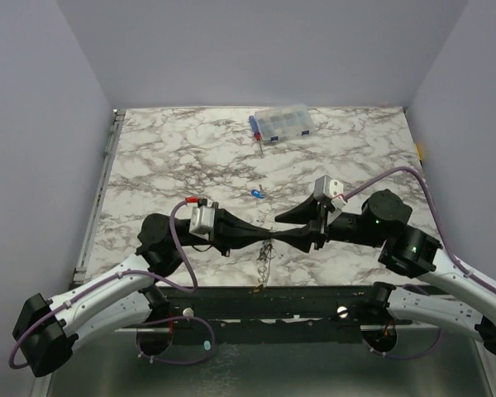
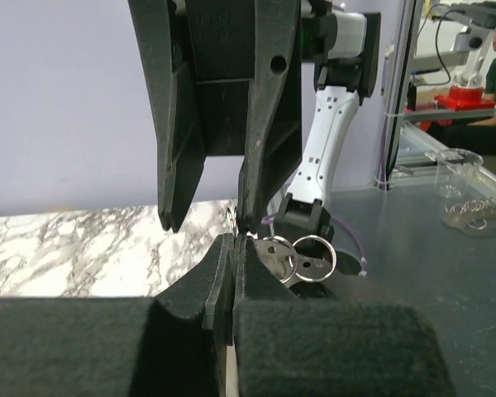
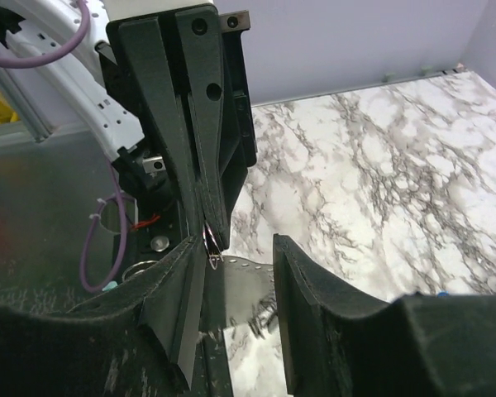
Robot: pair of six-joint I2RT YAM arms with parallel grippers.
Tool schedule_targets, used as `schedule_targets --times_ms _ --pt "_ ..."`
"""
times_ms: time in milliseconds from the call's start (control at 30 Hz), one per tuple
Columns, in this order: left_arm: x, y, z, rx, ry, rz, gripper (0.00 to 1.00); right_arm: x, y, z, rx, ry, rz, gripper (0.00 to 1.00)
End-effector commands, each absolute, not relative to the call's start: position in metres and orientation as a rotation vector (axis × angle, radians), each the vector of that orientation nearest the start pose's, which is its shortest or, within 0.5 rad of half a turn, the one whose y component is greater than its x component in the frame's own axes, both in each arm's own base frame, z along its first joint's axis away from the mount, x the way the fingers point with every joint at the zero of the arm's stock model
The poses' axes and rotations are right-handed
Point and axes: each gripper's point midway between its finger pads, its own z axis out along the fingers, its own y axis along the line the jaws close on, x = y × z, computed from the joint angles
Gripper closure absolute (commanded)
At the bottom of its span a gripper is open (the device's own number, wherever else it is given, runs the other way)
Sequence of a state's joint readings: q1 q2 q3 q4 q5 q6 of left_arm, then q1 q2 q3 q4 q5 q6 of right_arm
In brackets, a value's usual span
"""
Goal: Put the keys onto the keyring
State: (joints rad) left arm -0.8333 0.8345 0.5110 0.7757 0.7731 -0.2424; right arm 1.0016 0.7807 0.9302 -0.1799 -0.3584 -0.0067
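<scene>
My left gripper (image 1: pixel 263 236) is shut on the keyring and holds it above the table's front edge. The keyring shows as a thin silver hoop edge (image 3: pixel 208 246) pinched between the left fingers (image 3: pixel 200 149). Its fine chain (image 1: pixel 262 265) hangs in the air above the table. My right gripper (image 1: pixel 275 229) is open and faces the left one tip to tip, its jaws around the ring's end. In the right wrist view its left finger (image 3: pixel 178 302) is right beside the hoop. In the left wrist view my left gripper (image 2: pixel 232 248) is closed under the right fingers (image 2: pixel 260 124). A blue key (image 1: pixel 256 194) lies on the marble behind the grippers.
A clear compartment box (image 1: pixel 279 124) with blue parts stands at the back centre of the marble table (image 1: pixel 165 165). A dark metal rail (image 1: pixel 298 298) runs along the front edge under the grippers. Grey walls enclose the sides and back.
</scene>
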Motion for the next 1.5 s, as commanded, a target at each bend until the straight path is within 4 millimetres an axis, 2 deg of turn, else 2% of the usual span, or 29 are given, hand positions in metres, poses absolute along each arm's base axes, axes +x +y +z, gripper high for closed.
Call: schedule_targets --times_ms 0,133,267,567,700,767,900,1100,1300,1467 --pt "0.088 -0.285 0.37 0.959 0.749 -1.35 1.0 0.1 0.3 0.369 -1.059 1.207 1.151 0.54" --pt "0.087 -0.279 0.377 0.92 0.724 -1.354 1.0 0.1 0.307 0.367 -1.082 1.202 1.17 0.56" --pt "0.086 -0.272 0.385 0.869 0.694 -1.349 1.0 0.097 0.311 0.373 -1.087 1.165 1.192 0.65" --pt "0.084 -0.256 0.401 0.753 0.63 -1.361 1.0 0.091 0.314 0.379 -1.086 1.127 1.242 0.66" --pt "0.084 -0.254 0.405 0.734 0.616 -1.377 1.0 0.089 0.319 0.378 -1.103 1.124 1.271 0.74" --pt "0.083 -0.254 0.406 0.728 0.609 -1.381 1.0 0.088 0.322 0.376 -1.113 1.126 1.285 0.76" --pt "0.083 -0.258 0.405 0.751 0.61 -1.391 1.0 0.087 0.326 0.377 -1.127 1.121 1.302 0.75" --pt "0.083 -0.257 0.404 0.75 0.609 -1.384 1.0 0.086 0.318 0.39 -1.099 1.083 1.282 0.61" --pt "0.083 -0.258 0.403 0.751 0.615 -1.389 1.0 0.083 0.312 0.407 -1.075 1.039 1.279 0.59" --pt "0.083 -0.259 0.403 0.755 0.614 -1.394 1.0 0.084 0.317 0.407 -1.082 1.034 1.29 0.6"
